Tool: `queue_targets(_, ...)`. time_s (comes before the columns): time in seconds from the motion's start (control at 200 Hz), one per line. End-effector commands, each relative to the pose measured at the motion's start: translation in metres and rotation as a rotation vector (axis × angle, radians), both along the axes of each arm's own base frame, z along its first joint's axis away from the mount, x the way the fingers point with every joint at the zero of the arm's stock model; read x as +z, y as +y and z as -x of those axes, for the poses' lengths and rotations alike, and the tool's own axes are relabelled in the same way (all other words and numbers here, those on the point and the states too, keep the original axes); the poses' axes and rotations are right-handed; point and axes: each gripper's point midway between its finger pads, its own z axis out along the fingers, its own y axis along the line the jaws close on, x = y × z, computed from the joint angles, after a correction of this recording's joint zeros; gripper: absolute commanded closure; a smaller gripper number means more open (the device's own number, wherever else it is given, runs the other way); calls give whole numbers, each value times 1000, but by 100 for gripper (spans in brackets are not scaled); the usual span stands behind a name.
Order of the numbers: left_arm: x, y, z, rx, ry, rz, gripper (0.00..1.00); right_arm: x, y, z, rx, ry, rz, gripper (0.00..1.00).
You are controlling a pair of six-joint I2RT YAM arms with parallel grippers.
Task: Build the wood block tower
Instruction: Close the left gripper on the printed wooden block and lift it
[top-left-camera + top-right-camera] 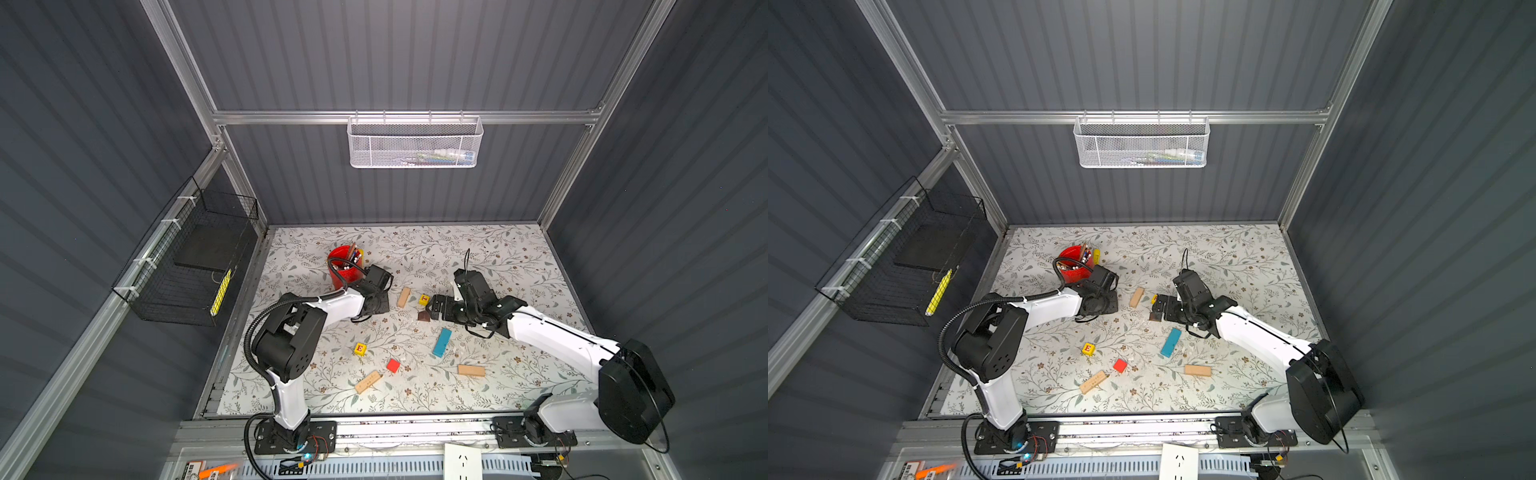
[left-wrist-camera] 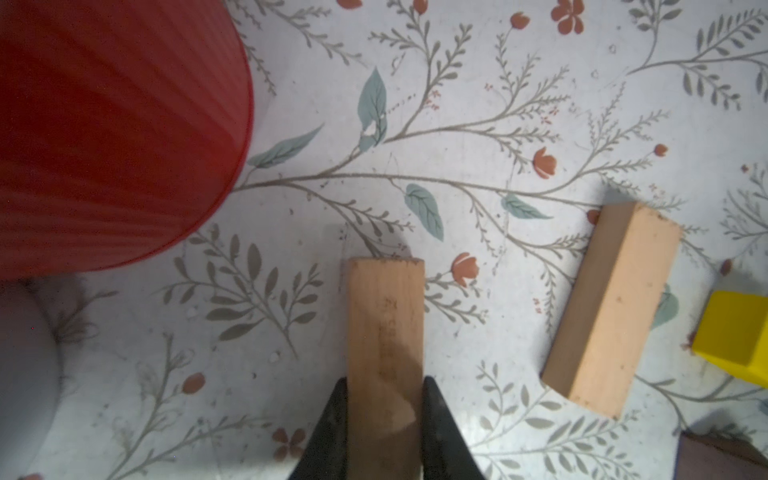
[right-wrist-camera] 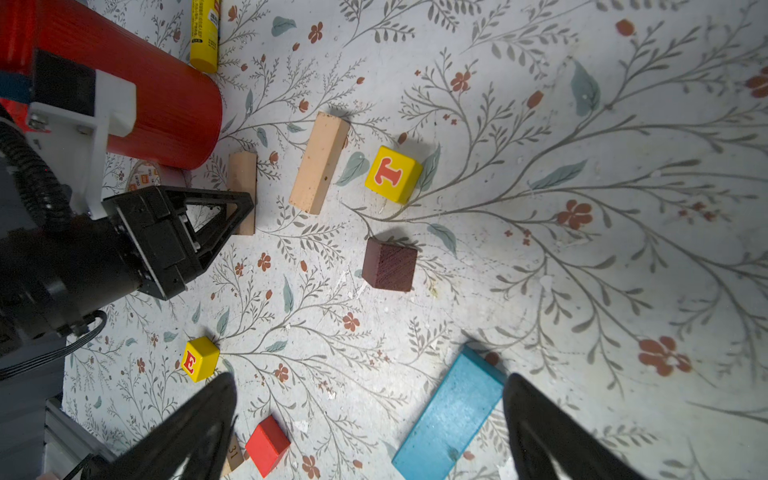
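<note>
Left wrist view is showing the left hand (image 2: 386,380) pinching a tan plank (image 2: 384,316); the right hand (image 3: 370,376) is gaping empty.

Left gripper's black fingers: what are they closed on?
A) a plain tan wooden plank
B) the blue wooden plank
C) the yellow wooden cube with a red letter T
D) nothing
A: in the left wrist view the fingers of the left gripper press both sides of the plain tan wooden plank.
</note>
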Motion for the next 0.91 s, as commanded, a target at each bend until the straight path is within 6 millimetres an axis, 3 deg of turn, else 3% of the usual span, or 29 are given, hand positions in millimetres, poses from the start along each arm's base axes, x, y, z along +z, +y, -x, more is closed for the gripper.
queue_targets(0.0, -7, -2, 15, -3, 62, -17, 79, 6, 3, -6, 13, -23, 7, 1)
queue_targets(0.535, -12, -15, 79, 43, 194, -50, 82, -5, -5, 4, 13, 8, 24, 1)
queue_targets(0.901, -19, -24, 103, -10, 237, -84, 77, -8, -10, 11, 13, 17, 27, 1)
